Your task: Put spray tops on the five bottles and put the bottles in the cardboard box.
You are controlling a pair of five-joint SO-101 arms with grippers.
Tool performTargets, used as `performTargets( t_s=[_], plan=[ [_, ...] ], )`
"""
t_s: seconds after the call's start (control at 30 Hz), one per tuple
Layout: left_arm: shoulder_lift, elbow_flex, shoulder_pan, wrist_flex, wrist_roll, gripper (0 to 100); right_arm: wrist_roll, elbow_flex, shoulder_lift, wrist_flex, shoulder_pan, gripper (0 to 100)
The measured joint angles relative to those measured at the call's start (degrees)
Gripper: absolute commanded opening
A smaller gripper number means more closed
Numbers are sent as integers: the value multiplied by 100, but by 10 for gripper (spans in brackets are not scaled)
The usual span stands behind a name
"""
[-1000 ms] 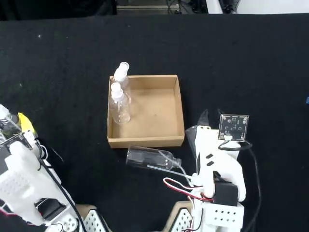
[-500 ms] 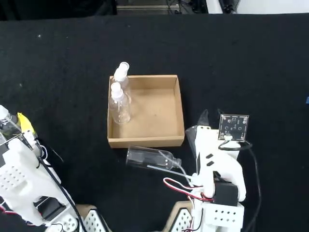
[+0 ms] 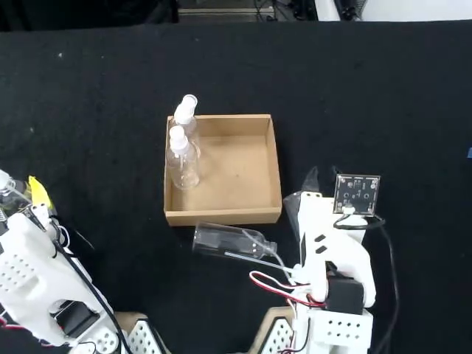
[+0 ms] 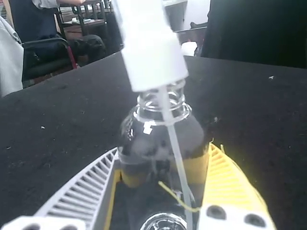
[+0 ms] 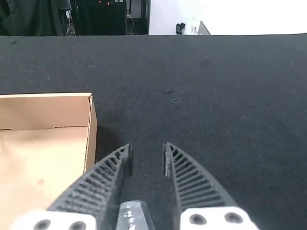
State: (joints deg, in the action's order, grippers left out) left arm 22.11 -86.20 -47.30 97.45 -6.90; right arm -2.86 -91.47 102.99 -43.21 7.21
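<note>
The cardboard box lies mid-table. A bottle with a spray top stands inside against its left wall, and a second topped bottle is at its back left corner. A clear bottle without a top lies on its side in front of the box, a thin tube beside it. My left gripper, at the table's left edge, is opening around a clear bottle. A white spray top sits raised above its neck, tube inside. My right gripper stands mostly shut right of the box, holding nothing.
The table is covered in black cloth. The box's right wall is just beside my right gripper's fingers. The right arm's body stands at the front edge close to the lying bottle's neck.
My left arm has drawn slightly toward the table's front edge with its bottle. The right arm, the box and the other bottles have not moved.
</note>
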Motion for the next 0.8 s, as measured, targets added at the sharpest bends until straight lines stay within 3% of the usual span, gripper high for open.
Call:
performTargets(
  t_s=[0.1, 0.53, 0.8],
  plan=[
    [0, 0, 0, 0, 0, 364, 0, 0, 0, 0, 0, 96],
    [-79, -9, 0, 0, 0, 354, 0, 0, 0, 0, 0, 96],
    [-1591, -651, 0, 0, 0, 354, 0, 0, 0, 0, 0, 96]
  ],
)
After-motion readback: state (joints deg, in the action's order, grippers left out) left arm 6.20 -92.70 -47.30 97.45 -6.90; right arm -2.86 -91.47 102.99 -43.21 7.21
